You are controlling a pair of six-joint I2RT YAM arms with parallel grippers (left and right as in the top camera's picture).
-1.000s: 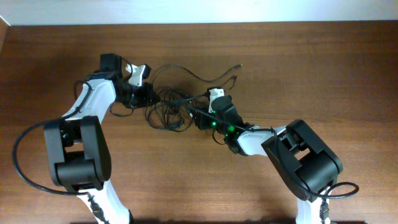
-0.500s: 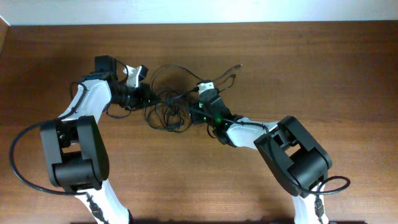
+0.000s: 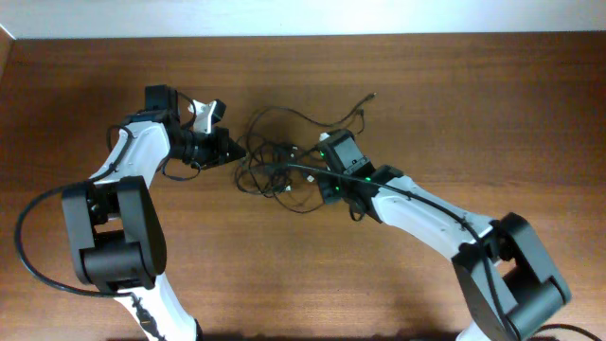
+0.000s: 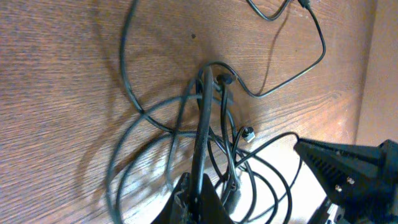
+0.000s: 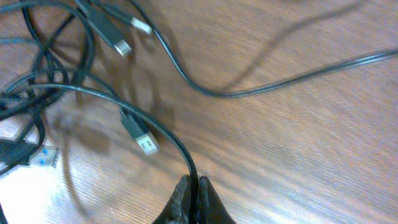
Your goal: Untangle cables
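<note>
cables [image 3: 270, 163] are seen tangled on worktop [image 3: 473, 104] | one strand is pinched by left claw [image 4: 200, 190] | another is pinched by right claw [image 5: 194, 190]

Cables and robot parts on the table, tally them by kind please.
White-and-black robot arms, left arm and right arm: 2
Dark two-finger tools, left tool and right tool, each shut on cable: 2
Tangle of thin black cables: 1, single cords uncountable
Total: 5
</note>
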